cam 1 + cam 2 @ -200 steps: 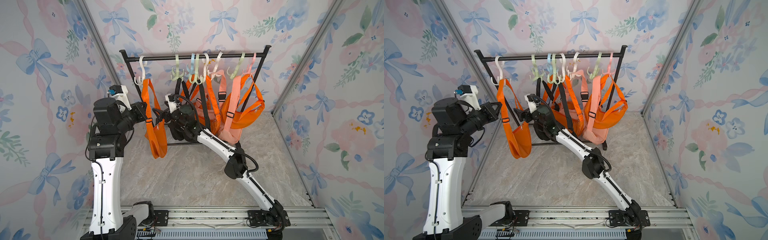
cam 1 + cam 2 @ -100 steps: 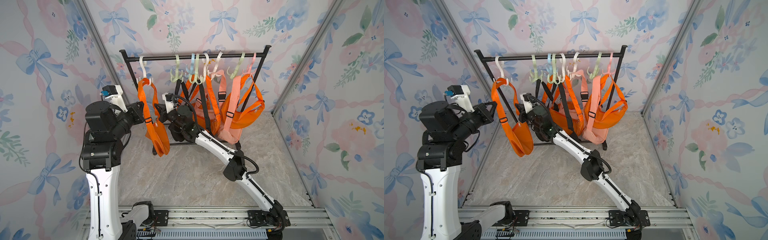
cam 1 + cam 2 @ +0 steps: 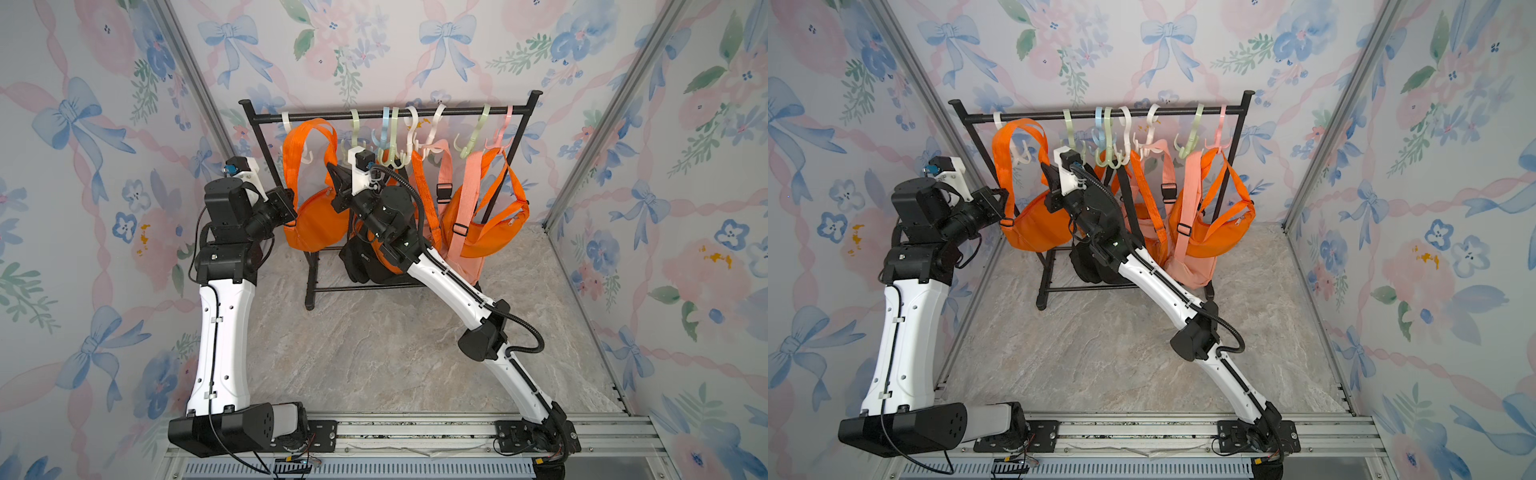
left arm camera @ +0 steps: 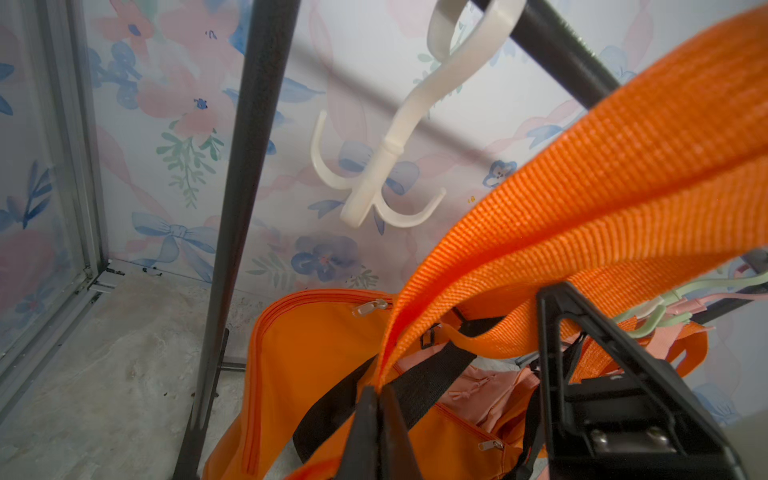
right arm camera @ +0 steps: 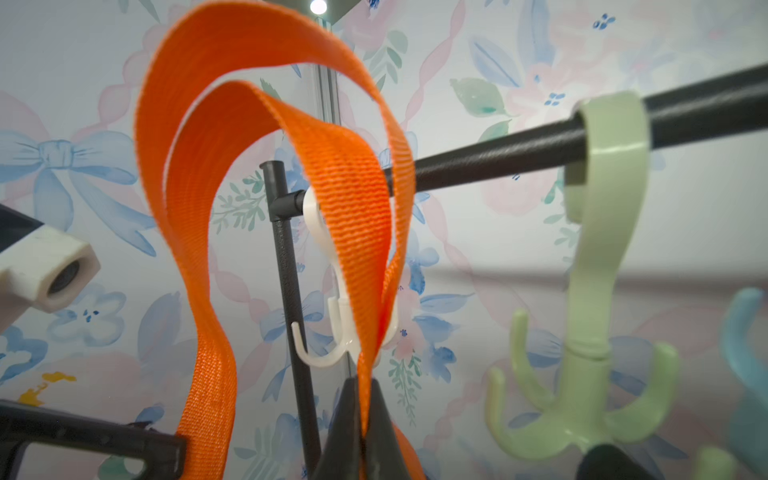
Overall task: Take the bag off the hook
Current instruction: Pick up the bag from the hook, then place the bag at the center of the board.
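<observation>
Left side first: left fingers (image 4: pixel 365 415) pinched fully shut on the orange webbing strap (image 4: pixel 582 199), low down where it runs into the bag (image 3: pixel 316 224). The bag, an orange soft-fabric sling type, hangs in the air between the two arms in front of the rack's left end, clear of the counter (image 3: pixel 374 332). The body sags into a crescent, so it looks limp, light and probably near empty. It should not be fragile, and the zip pulls and the strap's black buckle are the only hard parts seen. The white hook (image 4: pixel 386 166) hangs from the rail (image 3: pixel 374 113) just beside the strap. In the left wrist view its prongs are bare, so the loop looks lifted clear of them. From the right wrist view the strap passes in front of the hook and I cannot confirm full clearance. In both top views the strap arches up above the hook's prongs. It is flat woven webbing, coarse ribbed, so it should grip well and not slip, but it folds and twists freely and will not hold a shape. Right fingers (image 5: pixel 345 415) are closed tight on the other leg of the same strap, below the arch. Judgement: the strap is the right place to hold, one pinch on each leg, keeping the loop spread so it cannot drop back over a prong. Further right are a green hook (image 5: pixel 590 291) and the other bags (image 3: pixel 490 232), close enough to snag a swinging body.
</observation>
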Available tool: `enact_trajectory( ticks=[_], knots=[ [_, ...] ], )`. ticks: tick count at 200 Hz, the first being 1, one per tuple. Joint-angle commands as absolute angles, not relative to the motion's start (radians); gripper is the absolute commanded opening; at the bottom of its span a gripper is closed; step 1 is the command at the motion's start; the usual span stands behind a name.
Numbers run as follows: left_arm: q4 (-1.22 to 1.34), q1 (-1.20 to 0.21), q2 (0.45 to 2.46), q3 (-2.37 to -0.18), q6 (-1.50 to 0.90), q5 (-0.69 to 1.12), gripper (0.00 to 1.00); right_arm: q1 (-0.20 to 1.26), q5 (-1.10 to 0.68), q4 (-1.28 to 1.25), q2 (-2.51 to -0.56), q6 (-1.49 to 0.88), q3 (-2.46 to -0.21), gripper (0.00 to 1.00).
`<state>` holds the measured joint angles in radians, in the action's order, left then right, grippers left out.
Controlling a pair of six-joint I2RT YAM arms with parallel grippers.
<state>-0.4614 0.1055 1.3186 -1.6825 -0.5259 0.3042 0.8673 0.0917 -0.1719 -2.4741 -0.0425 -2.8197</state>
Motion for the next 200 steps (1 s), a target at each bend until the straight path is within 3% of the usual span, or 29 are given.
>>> enact_trajectory(
  ticks=[1,28,76,118,167,200],
  knots=[
    [-0.389,0.11,1.29,-1.732,-0.524,0.275,0.0,0.853,0.08,-0.147,-2.371,0.017,-2.809,0.0],
    [-0.393,0.11,1.22,-1.713,-0.507,0.217,0.0,0.889,0.044,-0.071,-2.23,0.088,-2.653,0.0],
    [-0.416,0.11,1.055,-1.662,-0.494,0.047,0.0,0.947,-0.028,-0.095,-1.882,0.096,-2.177,0.0],
    [-0.447,0.11,0.941,-1.639,-0.495,0.022,0.0,0.991,-0.07,-0.003,-1.608,0.066,-1.86,0.0],
    [-0.496,0.107,0.848,-1.535,-0.527,0.119,0.0,1.097,0.083,0.131,-1.269,0.058,-1.54,0.0],
    [-0.443,0.067,0.833,-1.358,-0.635,0.265,0.0,1.1,0.352,0.261,-1.061,-0.012,-1.408,0.0]
  ],
)
